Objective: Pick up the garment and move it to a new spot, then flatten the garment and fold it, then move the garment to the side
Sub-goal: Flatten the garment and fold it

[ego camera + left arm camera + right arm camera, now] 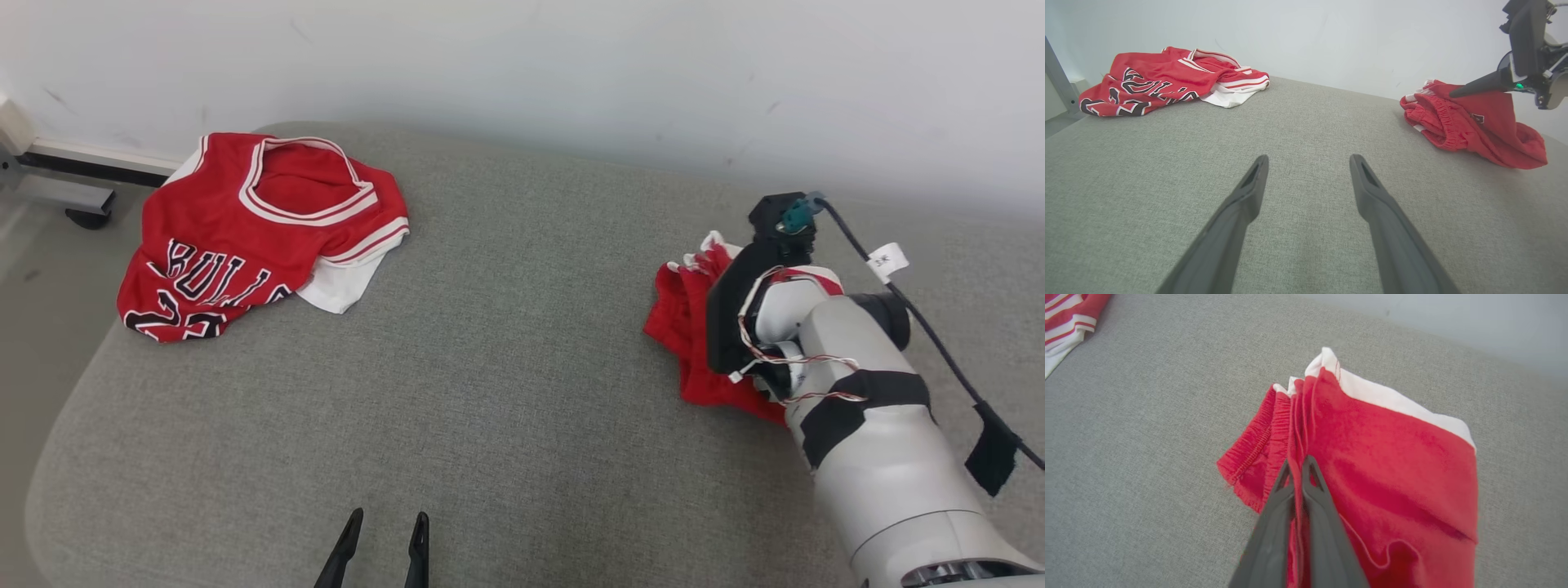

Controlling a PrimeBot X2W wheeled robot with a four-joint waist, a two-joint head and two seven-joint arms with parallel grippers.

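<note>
Garment (682, 327), red shorts with white trim, bunched on the right side of the grey surface (490, 367): pick-up step in hand, move to a new spot not yet made. Nearest, left end effector (388, 516), fingers spread wide and empty, low over bare fabric near the front edge, well apart from both cloths. Further out and to the right, right end effector (1298, 461) clamped shut on a ridge of folds just beside the elastic waistband (1249, 453), cloth pinched between the fingertips and tented up toward them, lower part resting on the grey fabric. Judged next: open the right fingers and let go of the shorts, leaving them on the right side; likely needs the idle arm brought in to take a second edge for flattening. Possible snag: thin pinch on gathered folds, so some risk of slipping before the release. Farthest, at the back left, a red lettered jersey (212, 245) lying crumpled, untouched, below the pale wall (571, 65).
</note>
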